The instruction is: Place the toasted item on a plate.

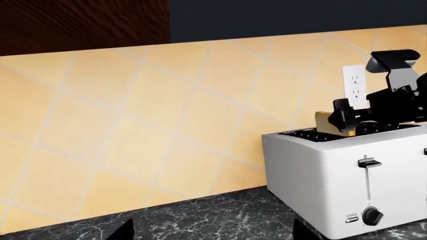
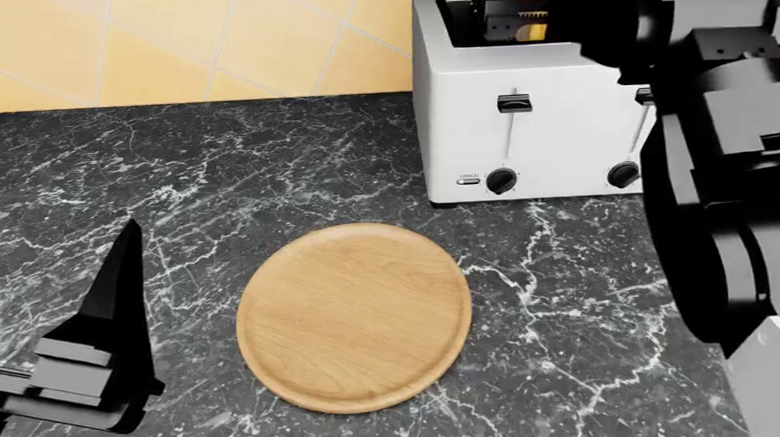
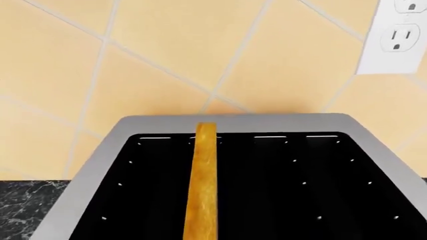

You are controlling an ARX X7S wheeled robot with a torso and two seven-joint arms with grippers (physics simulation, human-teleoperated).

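Note:
The toasted item (image 3: 203, 185) stands edge-on in a slot of the white toaster (image 2: 532, 121), its golden crust showing. It also shows in the left wrist view (image 1: 325, 122), poking out of the toaster top. My right gripper (image 2: 527, 16) is down at the toaster top around the slice. Its black fingers blend into the dark slots, so I cannot tell how the jaws stand. The round tan wooden plate (image 2: 355, 315) lies bare on the counter in front of the toaster. My left gripper (image 2: 103, 334) is open and empty, low at the counter's left, apart from the plate.
The black marble counter (image 2: 228, 177) runs back to a yellow tiled wall (image 1: 133, 125) with a white outlet (image 1: 355, 85). The toaster has two levers and knobs (image 2: 502, 180) on its front. My right arm (image 2: 737, 210) fills the right side.

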